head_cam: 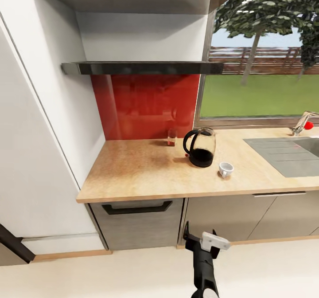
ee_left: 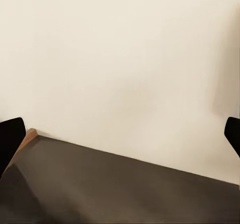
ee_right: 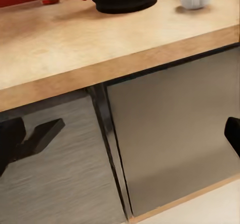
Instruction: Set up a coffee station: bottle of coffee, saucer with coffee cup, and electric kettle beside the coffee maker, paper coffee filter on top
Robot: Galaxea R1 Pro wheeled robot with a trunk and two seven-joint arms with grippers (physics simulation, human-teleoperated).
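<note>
Floor (head_cam: 110,276) of pale cream lies nearest, and over it the right gripper (head_cam: 200,236) hangs low in front of the grey cabinets (head_cam: 137,222), well short of the counter edge; its jaws stand wide apart and hold nothing. In the left wrist view the left gripper (ee_left: 120,134) also has its dark fingertips (ee_left: 10,134) spread wide and empty, facing a plain cream surface above a dark slab. Past the cabinet fronts the countertop (head_cam: 133,169) runs broad and bare on its near-left stretch. The kettle (head_cam: 200,147) stands mid-counter, dark in its lower part; the cup (head_cam: 226,169) sits just beside the kettle toward the sink (head_cam: 288,156), whose basin is cut off at the picture's edge. Behind the kettle, near the red wall panel (head_cam: 146,107), a small glass jar (head_cam: 172,137) is too blurred to tell its contents.
</note>
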